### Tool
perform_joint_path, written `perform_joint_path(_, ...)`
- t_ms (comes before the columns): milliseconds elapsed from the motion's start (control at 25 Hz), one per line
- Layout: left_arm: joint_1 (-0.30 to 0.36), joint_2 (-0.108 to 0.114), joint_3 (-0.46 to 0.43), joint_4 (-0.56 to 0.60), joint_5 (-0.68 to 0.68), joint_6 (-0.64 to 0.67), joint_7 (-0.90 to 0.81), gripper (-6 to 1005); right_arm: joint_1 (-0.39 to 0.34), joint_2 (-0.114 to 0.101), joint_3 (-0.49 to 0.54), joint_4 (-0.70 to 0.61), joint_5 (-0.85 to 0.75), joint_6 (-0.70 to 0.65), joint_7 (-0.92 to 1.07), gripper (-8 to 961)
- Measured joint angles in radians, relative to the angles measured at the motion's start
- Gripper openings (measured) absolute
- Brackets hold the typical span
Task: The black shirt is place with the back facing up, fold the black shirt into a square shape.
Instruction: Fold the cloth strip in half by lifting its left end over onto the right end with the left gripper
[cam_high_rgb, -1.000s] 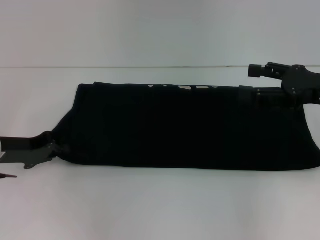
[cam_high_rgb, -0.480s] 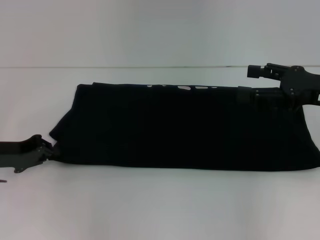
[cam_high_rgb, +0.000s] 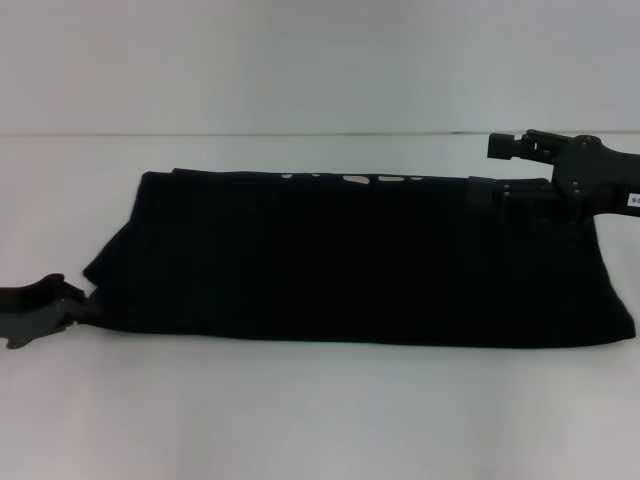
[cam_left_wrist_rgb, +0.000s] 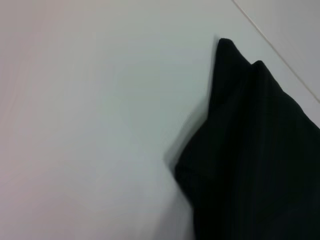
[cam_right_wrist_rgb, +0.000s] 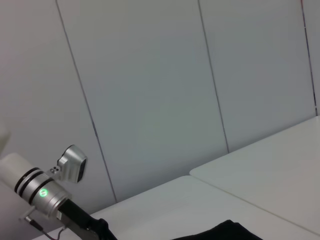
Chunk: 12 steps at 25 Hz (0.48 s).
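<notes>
Your black shirt is lying across the white table as a long folded band, running nearly the full width of the head view, with a bit of white print peeking out along its far edge. Your left gripper is down at the near-left corner of the fabric, pinching it, with its fingers nearly closed. Your right gripper is at the far-right corner, lower finger well above the cloth and upper one raised above it, so it looks parted. The left wrist view just shows a pointed shirt corner on the table.
</notes>
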Motion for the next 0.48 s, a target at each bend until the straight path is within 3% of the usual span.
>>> perform_joint_path(200,0.036,0.007,0.0,0.064,0.004,0.002,0.03,59,0.01,0.017,-0.007,0.004,0.0,0.03,0.002,928)
perform_joint_path(480,0.072,0.023,0.0,0.146,0.046,0.012,0.078,60,0.035,0.065,-0.015,0.006,-0.002,0.087,-0.001,927)
